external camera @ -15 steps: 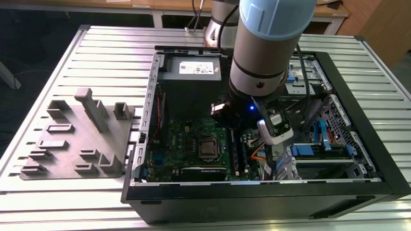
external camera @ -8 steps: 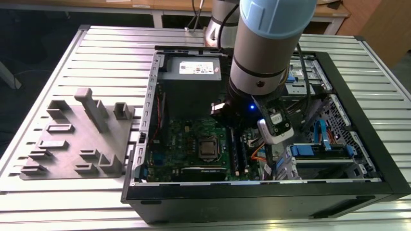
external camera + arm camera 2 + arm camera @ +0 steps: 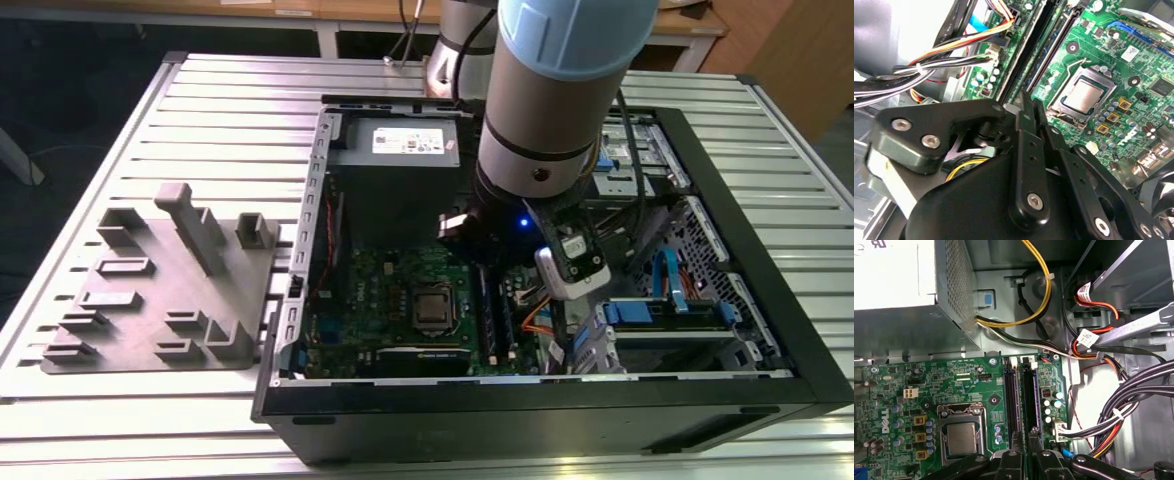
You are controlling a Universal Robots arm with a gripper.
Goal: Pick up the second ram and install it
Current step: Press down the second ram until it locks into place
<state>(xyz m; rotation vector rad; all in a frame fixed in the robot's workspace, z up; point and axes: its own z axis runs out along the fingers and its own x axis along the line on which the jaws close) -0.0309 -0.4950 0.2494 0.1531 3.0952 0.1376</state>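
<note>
Ribbed metal makes up the surface (image 3: pixel 160 110), which carries one open computer case (image 3: pixel 747 330) and, near the edge on the exterior view's left, one grey plastic block with raised holders (image 3: pixel 160 290). One arm (image 3: pixel 554 90) reaches down into the case. One green motherboard (image 3: pixel 899 405) lies on the case floor with one square processor socket (image 3: pixel 961 437) and two long memory slots side by side. The second ram (image 3: pixel 1029 400), a thin dark strip, stands on edge in the slot farther from the socket, its long axis along that slot, pointing from the gripper (image 3: pixel 1024 460) towards the power supply (image 3: pixel 899 285). The fingers (image 3: pixel 1046 465) sit closed together, or nearly so, over the near end of the slots; whether they still pinch the strip cannot be told. Cable bundles (image 3: pixel 1124 405) crowd the side of the slots away from the socket, leaving little free room there.
</note>
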